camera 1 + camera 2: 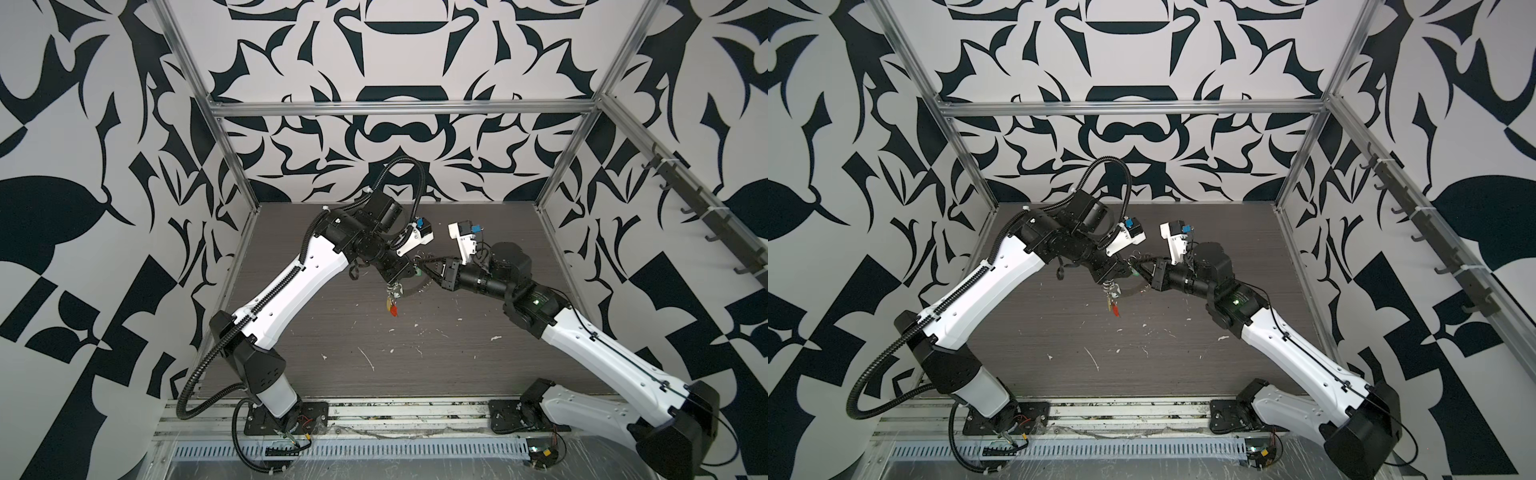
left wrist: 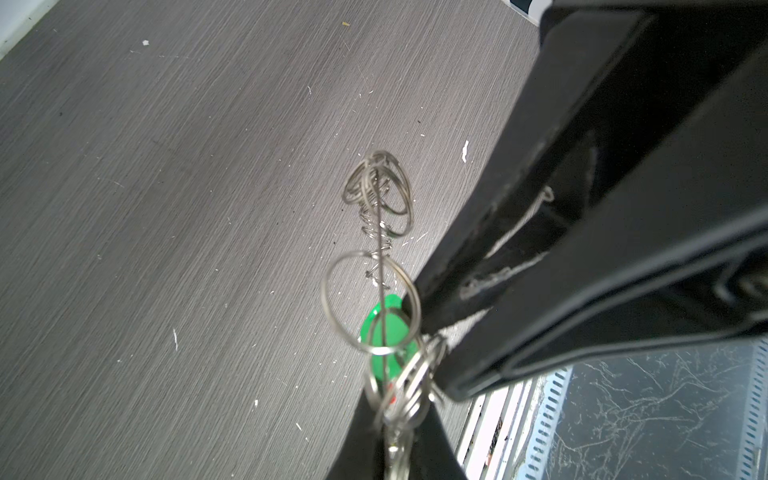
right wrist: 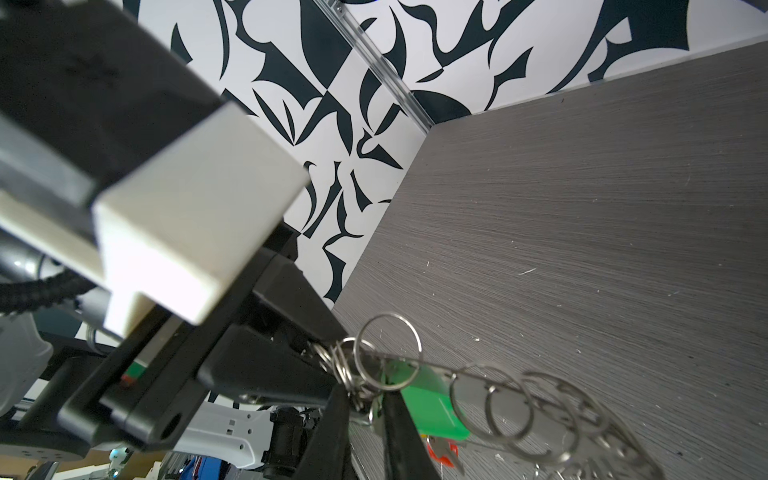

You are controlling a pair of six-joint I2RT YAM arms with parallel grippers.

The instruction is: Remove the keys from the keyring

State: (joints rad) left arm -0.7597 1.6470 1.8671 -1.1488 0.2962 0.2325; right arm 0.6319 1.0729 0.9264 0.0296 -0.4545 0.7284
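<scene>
Left black gripper (image 2: 432, 353) clamps grey loop-fringed metal keyring (image 3: 540, 419); right gripper (image 3: 368, 399), grip unclear, should next pinch green-tagged silvery key (image 3: 436, 409)

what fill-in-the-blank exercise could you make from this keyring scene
The plastic tag beside the right gripper is ___.
The lowest tag dangling under the keyring, which the left gripper holds, is ___.
The scraps on the table are ___.
Missing words: green; red; white.
</scene>
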